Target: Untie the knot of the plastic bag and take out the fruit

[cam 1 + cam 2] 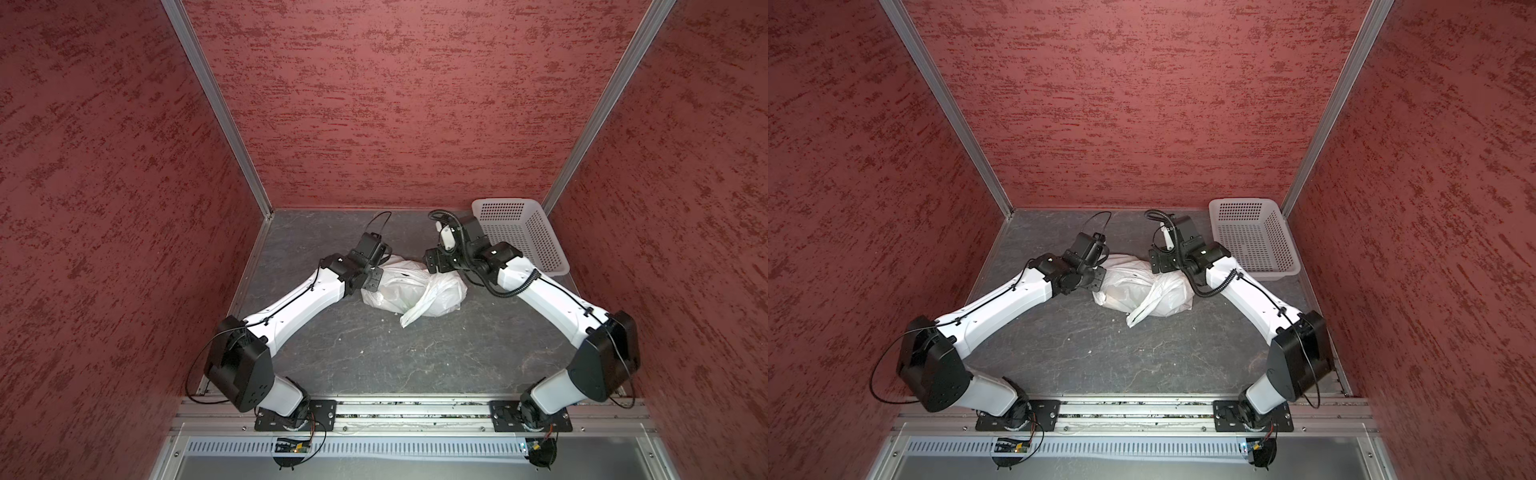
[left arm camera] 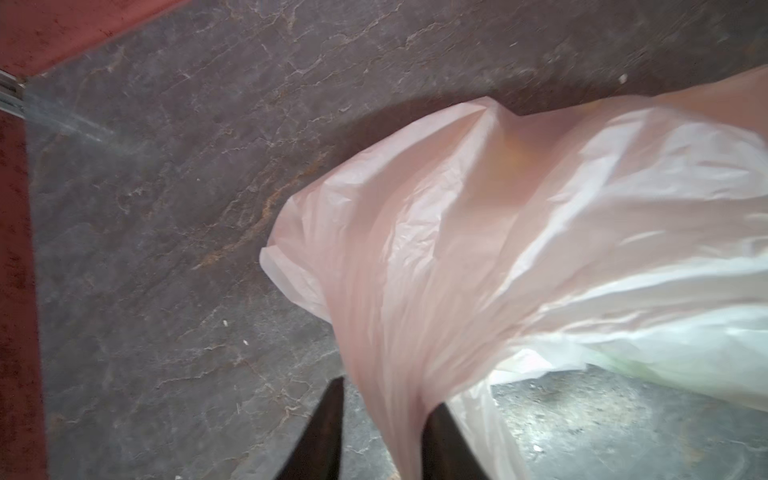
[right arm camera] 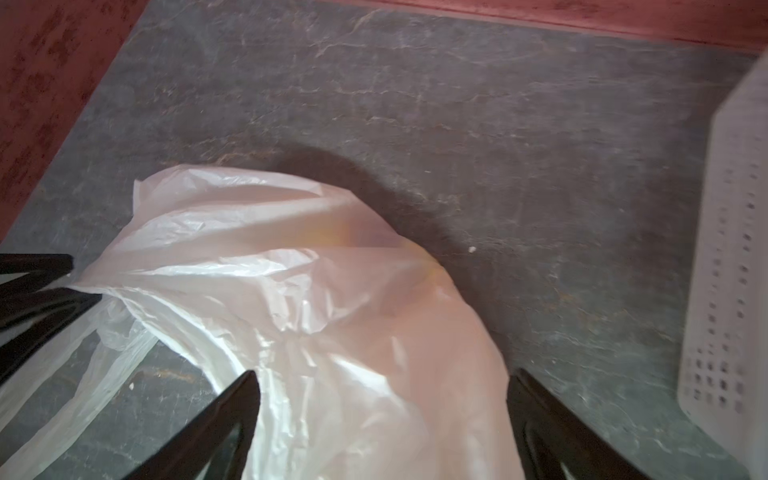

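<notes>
Tabletop [image 1: 374, 353] lies bare around plastic bag [image 1: 415, 291], basket [image 1: 519, 232] seemingly apart.

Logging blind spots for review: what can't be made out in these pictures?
fruit: inside the plastic bag; the wrist views show only faint orange and green tints through the film.
knot: not identifiable in any view; the arms cover the bag's ends in both top views.
left pincer: only the fingertips show in its wrist view; its wrist hides it in both top views.
basket: blurred and cut off in the right wrist view.
</notes>
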Motion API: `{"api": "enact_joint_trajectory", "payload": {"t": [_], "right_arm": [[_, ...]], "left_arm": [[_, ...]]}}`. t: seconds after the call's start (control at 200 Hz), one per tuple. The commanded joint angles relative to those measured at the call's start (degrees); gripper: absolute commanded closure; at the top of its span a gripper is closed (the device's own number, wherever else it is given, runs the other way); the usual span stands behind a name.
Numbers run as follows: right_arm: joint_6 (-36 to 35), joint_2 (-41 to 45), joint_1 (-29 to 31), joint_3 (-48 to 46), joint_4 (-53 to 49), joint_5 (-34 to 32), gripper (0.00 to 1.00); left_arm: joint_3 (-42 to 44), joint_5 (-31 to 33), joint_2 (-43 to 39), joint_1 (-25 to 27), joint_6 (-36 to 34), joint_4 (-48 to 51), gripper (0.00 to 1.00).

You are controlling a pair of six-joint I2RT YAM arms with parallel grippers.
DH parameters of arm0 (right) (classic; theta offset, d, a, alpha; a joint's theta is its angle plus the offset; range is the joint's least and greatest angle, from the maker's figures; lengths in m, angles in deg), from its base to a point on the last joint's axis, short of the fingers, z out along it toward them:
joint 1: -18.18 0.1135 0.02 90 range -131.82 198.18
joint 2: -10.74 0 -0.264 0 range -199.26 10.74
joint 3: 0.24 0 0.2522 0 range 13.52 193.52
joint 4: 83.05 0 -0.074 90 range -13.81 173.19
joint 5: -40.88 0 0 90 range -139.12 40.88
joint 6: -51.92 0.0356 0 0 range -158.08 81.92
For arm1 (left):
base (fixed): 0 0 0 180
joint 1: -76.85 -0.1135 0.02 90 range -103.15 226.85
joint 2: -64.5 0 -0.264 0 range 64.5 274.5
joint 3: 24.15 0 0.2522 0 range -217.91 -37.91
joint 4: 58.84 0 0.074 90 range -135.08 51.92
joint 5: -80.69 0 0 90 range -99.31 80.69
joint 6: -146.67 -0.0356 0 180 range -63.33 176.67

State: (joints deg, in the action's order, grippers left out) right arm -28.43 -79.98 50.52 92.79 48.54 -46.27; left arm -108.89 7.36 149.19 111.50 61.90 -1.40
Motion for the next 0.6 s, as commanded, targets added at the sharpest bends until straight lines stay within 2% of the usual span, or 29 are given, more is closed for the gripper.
{"api": "enact_joint_trajectory", "payload": {"t": [0.0, 0.205, 0.411, 0.531, 0.591], "right_arm": [[-5.96, -1.69, 2.92, 3.97, 0.15, 4.71, 0.02], [-9.01, -4.74, 5.75, 5.88, -0.02, 4.88, 0.02], [-9.65, -7.16, 6.42, 5.53, 1.07, -2.88, 0.02], [-9.43, -8.14, 6.42, 4.77, 3.16, -5.37, 0.10], [-9.16, -8.67, 6.38, 4.67, 4.09, -5.72, 0.23]], "left_arm": [[-2.93, -4.14, -1.80, -0.44, -0.28, -0.96, 0.82], [-4.42, -6.07, -2.80, -1.69, -0.92, -1.13, 0.92], [-3.86, -7.59, -5.24, -2.06, -1.44, -2.01, 0.95], [-3.43, -8.29, -6.69, -2.16, -1.61, -2.41, 0.95], [-2.86, -8.98, -7.40, -2.44, -1.61, -2.84, 0.95]]}}
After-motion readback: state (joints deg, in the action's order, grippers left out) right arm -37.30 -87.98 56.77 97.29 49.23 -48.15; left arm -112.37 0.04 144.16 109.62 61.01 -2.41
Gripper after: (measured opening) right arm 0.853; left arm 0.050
